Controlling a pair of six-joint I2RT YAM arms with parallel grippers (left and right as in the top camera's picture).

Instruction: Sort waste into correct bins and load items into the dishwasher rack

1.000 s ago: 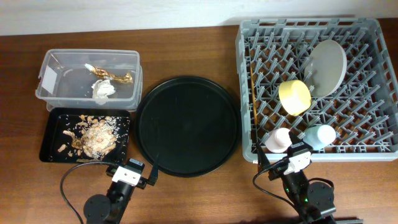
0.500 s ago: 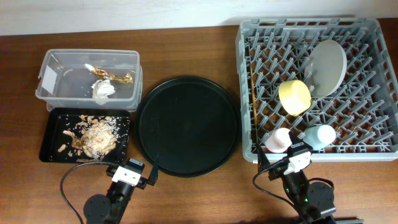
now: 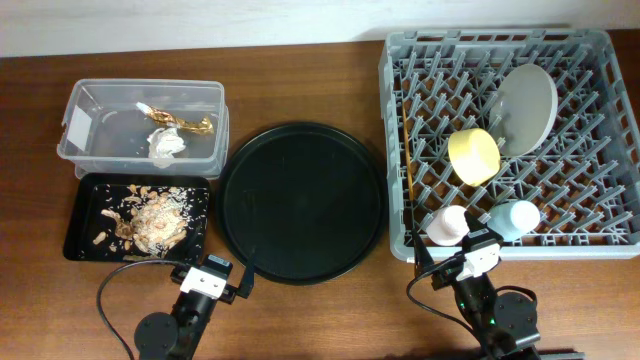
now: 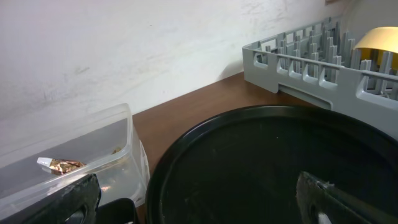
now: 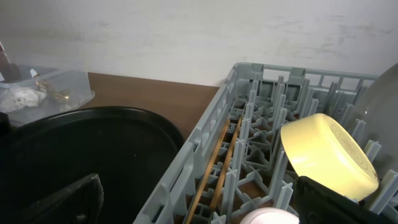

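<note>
My left gripper [image 3: 210, 276] and right gripper [image 3: 478, 252] both hover spread wide and empty at six o'clock above the wooden table [image 3: 300, 85]. The large square grey plastic rack [image 3: 480, 38] lies at twelve o'clock from my right gripper, the nearer one. Two thin wooden chopsticks [image 3: 411, 165] inside run twelve-to-six along its nine o'clock wall. Nothing seems left to sort.

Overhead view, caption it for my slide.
Plate, bowl, pink cup and blue cup in the grey rack; wrapper and tissue in the clear tub; food scraps in the shallow black tray.
</note>
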